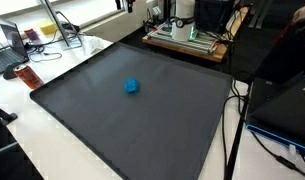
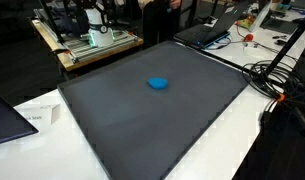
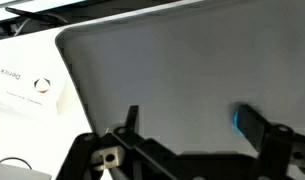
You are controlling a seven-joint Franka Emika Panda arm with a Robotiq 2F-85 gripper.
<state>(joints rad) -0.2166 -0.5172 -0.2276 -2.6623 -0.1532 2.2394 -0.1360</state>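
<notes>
One small blue lump (image 1: pixel 132 87) lies alone on a dark grey mat (image 1: pixel 82 115) that covers most of the white counter (image 1: pixel 32 140). In both exterior views the lump (image 2: pixel 158 83) sits near the middle of the mat (image 2: pixel 122 130), well apart from every edge.

My jaws are released and grasp nothing. In the wrist view my two fingers (image 3: pixel 132 118) come up from the bottom edge, spread wide, with only bare mat (image 3: pixel 182 70) between them. A bright blue patch (image 3: pixel 240 122) shows hard against the inner edge of one finger. Too little of it is visible for me to tell whether it is the lump.

The same view shows a rounded corner of the mat, and a white card (image 3: pixel 27 90) with printed text on the counter (image 3: pixel 32 45) just beside that corner. An exterior view shows this card (image 2: pixel 32 118) too. Past the mat stand a laptop (image 1: pixel 10 45) and a bench of equipment (image 1: pixel 187 35). Black cables (image 2: pixel 277 75) trail along the counter (image 2: pixel 242 140) near one side.
</notes>
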